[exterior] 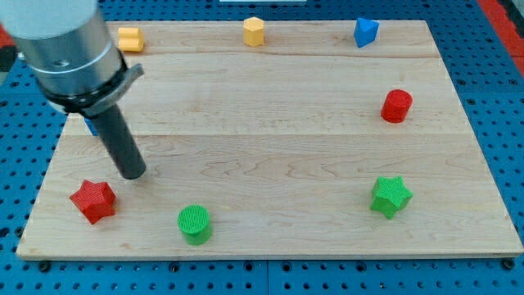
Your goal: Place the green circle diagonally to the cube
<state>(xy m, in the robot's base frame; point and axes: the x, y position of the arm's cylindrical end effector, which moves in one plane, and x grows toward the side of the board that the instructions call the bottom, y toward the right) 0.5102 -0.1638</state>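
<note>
My tip (132,174) rests on the wooden table (270,156) at the view's left, below the grey body of the arm (70,49). The tool is only a straight dark rod, so it has no jaws and it holds nothing. The green circle (195,224) lies near the bottom edge of the table, down and to the right of my tip; they do not touch. The red star (93,200) is near my tip, lower and to the left, also apart from it. Behind the rod a small blue piece (90,124) shows, mostly hidden; I cannot tell its shape. At the view's top stand a yellow block (129,38), a yellow hexagon (255,31) and a blue block (365,32). On the right are the red cylinder (397,106) and the green star (390,196), both well apart from the green circle.
</note>
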